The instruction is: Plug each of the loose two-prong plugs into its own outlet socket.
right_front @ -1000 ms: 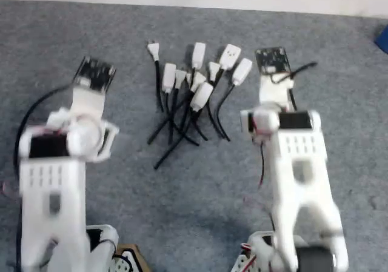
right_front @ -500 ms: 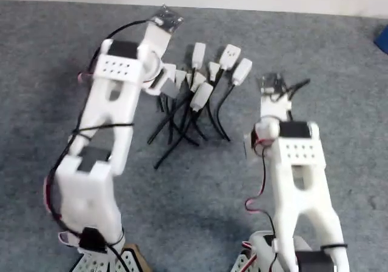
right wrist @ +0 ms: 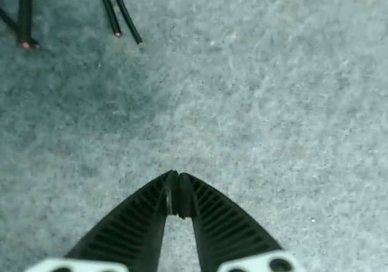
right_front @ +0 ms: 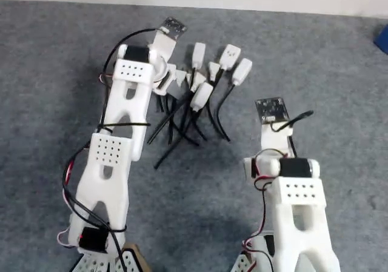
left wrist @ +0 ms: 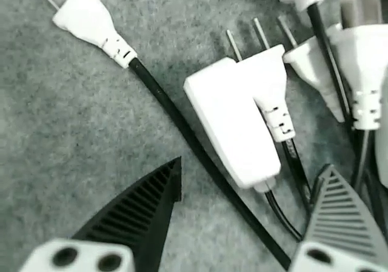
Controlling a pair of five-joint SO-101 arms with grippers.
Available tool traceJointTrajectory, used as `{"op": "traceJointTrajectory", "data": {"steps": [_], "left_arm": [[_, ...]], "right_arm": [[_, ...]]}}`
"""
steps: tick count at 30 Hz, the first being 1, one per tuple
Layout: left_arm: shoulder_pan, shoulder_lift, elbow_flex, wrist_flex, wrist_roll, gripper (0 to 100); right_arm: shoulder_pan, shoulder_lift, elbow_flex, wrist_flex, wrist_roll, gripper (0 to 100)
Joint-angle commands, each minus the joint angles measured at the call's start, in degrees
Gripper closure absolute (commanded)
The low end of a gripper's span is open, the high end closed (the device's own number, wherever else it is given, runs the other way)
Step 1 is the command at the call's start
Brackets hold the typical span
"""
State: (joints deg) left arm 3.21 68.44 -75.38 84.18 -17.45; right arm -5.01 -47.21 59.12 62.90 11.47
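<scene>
While left tool [left wrist: 253,165] gapes, right tool [right wrist: 177,185] pinches.

L fingers [left wrist: 142,214] spread wide — R fingers [right wrist: 142,223] pressed together.

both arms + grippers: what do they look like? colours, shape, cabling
Left arm and right arm: white plastic shells with grids of small holes, black servo blocks, thin black and red wires looping alongside, and a dark circuit board at each wrist. Left gripper and right gripper: black, triangular, ribbed fingers on white bases.
</scene>
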Motion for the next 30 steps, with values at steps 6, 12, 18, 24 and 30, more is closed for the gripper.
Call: {"op": "traceJointTrajectory", "data": {"steps": [6, 12, 18, 24, 30], "left_arm": [[0.9, 2.9, -6.1, 0.9, -6.3, 79], [0.6, 2.9, -6.5, 0.7, -6.2, 86], [-0.3, 2.8, -10.5, 1.3, -6.4, 100], [-3.0, -0.7, -19.2, 9.1, -9.4, 100], [-2.2, -8.3, -16.0, 17.9, -8.4, 100]], "right_arm": [[0.6, -3.6, 0.7, -0.6, 0.7, 98.8], [0.5, -3.8, 1.8, -0.7, 0.8, 98.8], [0.5, -3.6, 2.2, -0.6, 0.8, 98.8], [0.5, -3.8, 6.2, -0.9, 5.0, 98.8], [0.5, -3.6, 7.1, -1.0, 4.9, 98.8]]}}
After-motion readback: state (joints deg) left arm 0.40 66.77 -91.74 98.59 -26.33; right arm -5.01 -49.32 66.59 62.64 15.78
